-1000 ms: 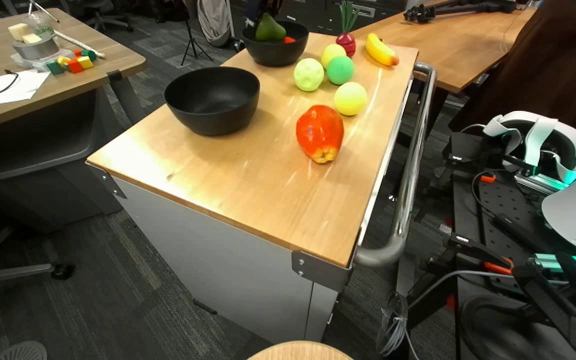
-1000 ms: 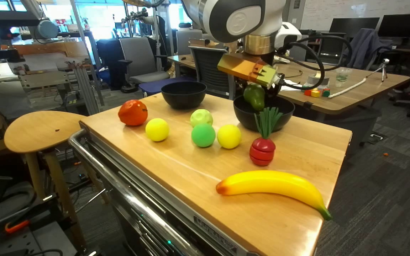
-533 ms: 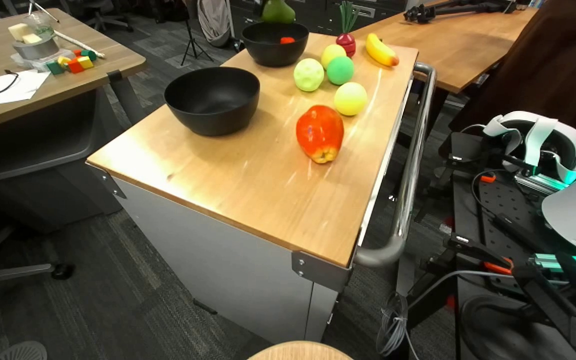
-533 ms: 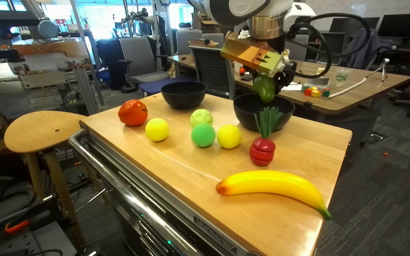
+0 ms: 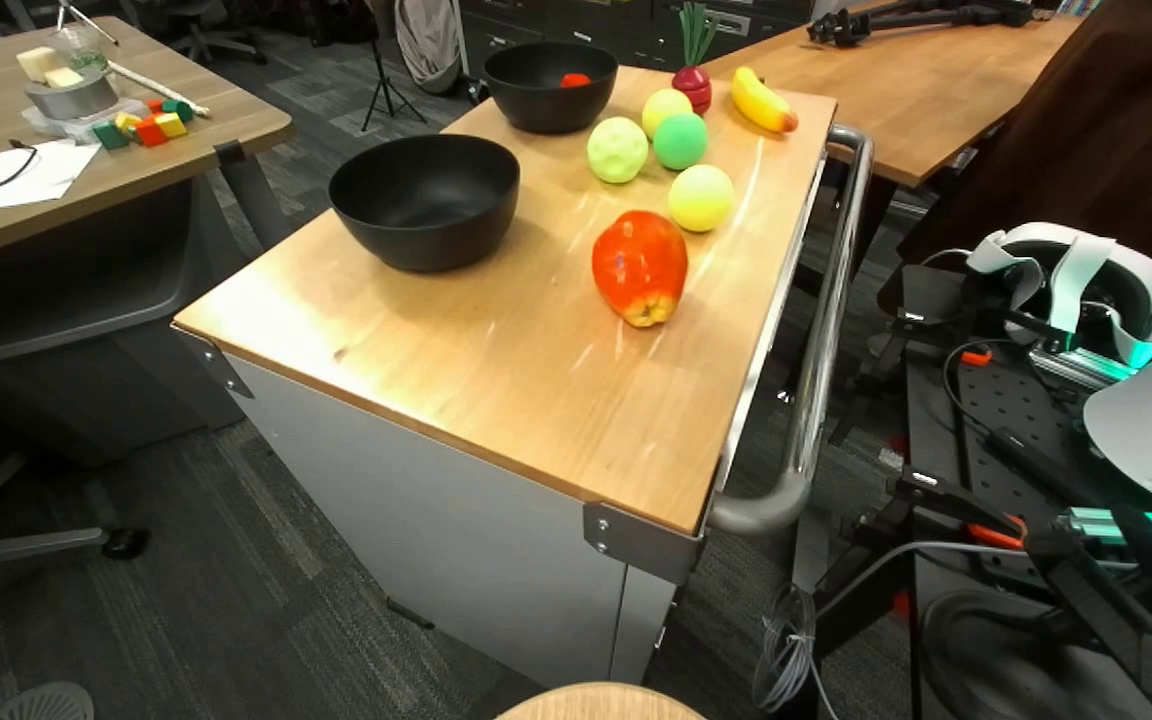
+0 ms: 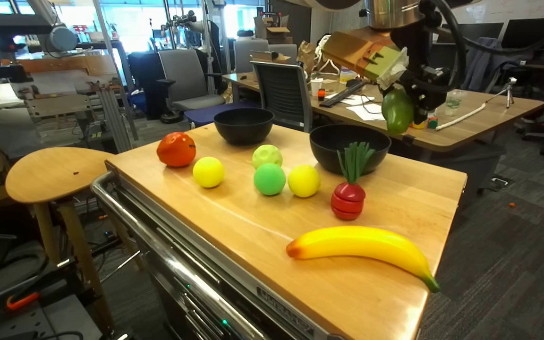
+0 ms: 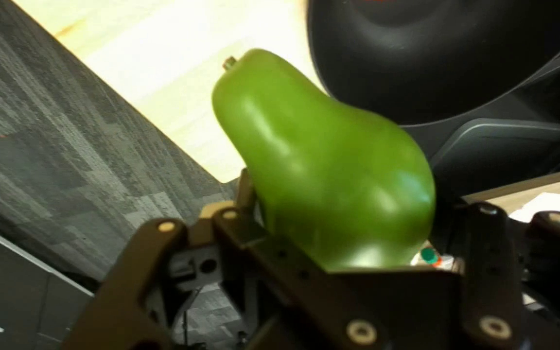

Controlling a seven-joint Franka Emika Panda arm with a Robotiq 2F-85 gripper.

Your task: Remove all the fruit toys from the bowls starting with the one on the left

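Jaws: clamped across green pear (image 7: 328,160), broad end, probably for steadiness.
Pear's place: above, right of right bowl (image 6: 327,153), likely to clear its rim.
Red toy (image 5: 575,80): in that bowl, presumably next.

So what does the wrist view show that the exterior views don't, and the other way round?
Only the wrist view: the stem on the green pear-shaped toy.
Only the exterior views, among other things: the banana, radish-like toy, red-orange toy, four balls, and the bowl nearest the red-orange toy.
Shared: that green toy gripped in the tool, seen in an exterior view; and the other bowl with a red item in it, the item just a sliver in the wrist view.
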